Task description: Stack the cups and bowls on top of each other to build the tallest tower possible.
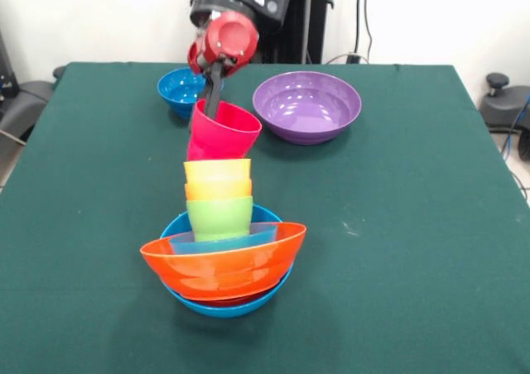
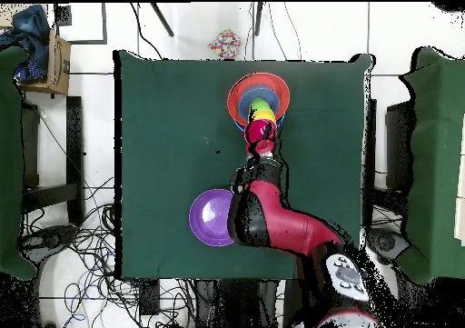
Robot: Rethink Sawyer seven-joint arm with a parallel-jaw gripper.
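gripper [image 1: 214,101]: closed on the rim of the magenta-pink cup [image 1: 224,131], one finger inside the wall, the other outside as far as the front view shows; hangs from above, partly hidden by the red wrist.
magenta-pink cup: in the grip, tilted, mouth up and leaning to one side; hangs just under the fingertips and just above the tower top. Touching the yellow cup or clear of it, cannot tell.
tower [image 1: 222,254]: directly below the gripper. Large light-blue bowl at the base, large orange bowl [image 1: 217,268] tilted in it, small light-blue bowl inside that, then green cup [image 1: 219,217], orange cup, yellow cup [image 1: 217,170] nested mouth up.
tower in overhead view: rings of colour [image 2: 258,99] just beyond the wrist, pink cup [image 2: 261,135] at the near edge of them.
purple bowl [image 1: 306,105]: loose, off to the gripper's side, well apart from the tower.
dark-blue bowl [image 1: 181,89]: loose, behind the gripper, on the other side from the purple one.
handling: light, stiff, glossy plastic, likely slippery; thin rim pinch lets the cup swing and tilt. Best hold looks like the rim wall, pinched across.
risk: orange bowl sits crooked, so the stack may lean; cup needs levelling before it drops in.
progress: late, this cup, then two bowls left.
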